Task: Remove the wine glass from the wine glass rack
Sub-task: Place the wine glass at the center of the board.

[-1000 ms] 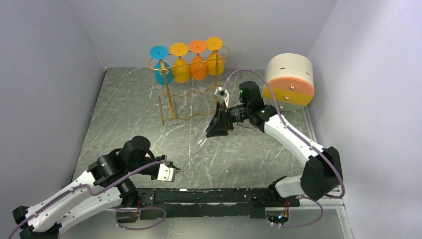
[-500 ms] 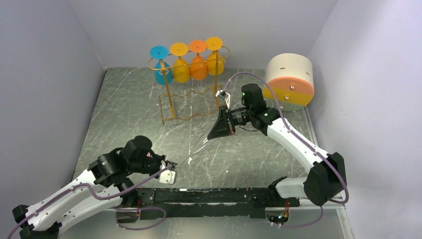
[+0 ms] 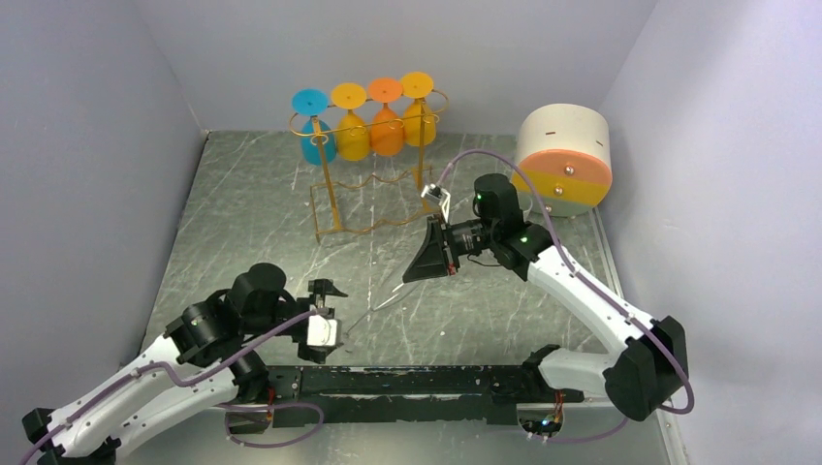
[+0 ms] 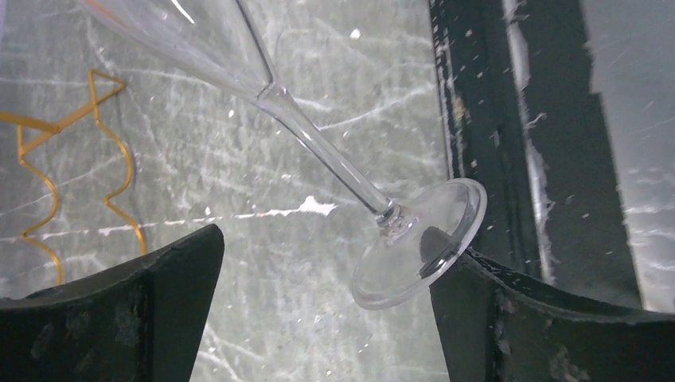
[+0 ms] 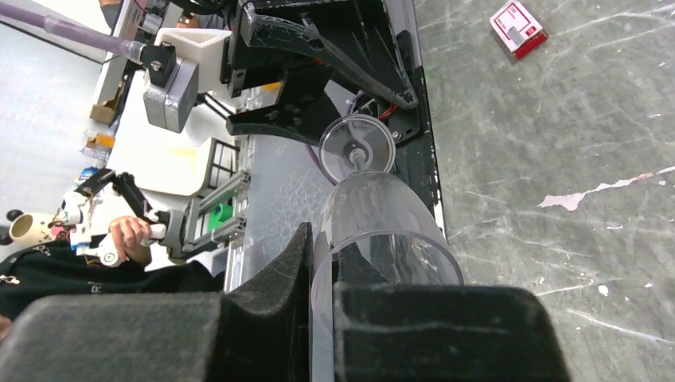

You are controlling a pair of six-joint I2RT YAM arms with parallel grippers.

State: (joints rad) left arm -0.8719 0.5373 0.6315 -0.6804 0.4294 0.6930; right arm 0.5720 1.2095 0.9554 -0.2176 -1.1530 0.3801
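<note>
In the lower left of the overhead view the left end effector [image 3: 328,310] has its fingers wide apart, one on each side of the foot of the clear wine glass [image 4: 318,147]. It grips nothing; I'd judge it stands spread so the foot can pass free. The foot lies close against one finger, though I cannot tell whether they touch.

The glass is off the rack [image 3: 331,189], slanting low above the counter [image 3: 252,213] in the middle of the frame, foot toward the lower left and bowl toward the right. The gold rack stands in the upper centre, well apart from it, with 4 coloured glasses [image 3: 386,131] hanging upside down by their feet from its top hooks.

Right of centre, the right end effector [image 5: 322,270] is pinched together on the rim of the bowl, 1 finger inside and 1 outside, and it alone seems to carry the glass. A rounded chest of drawers sits at the upper right.
</note>
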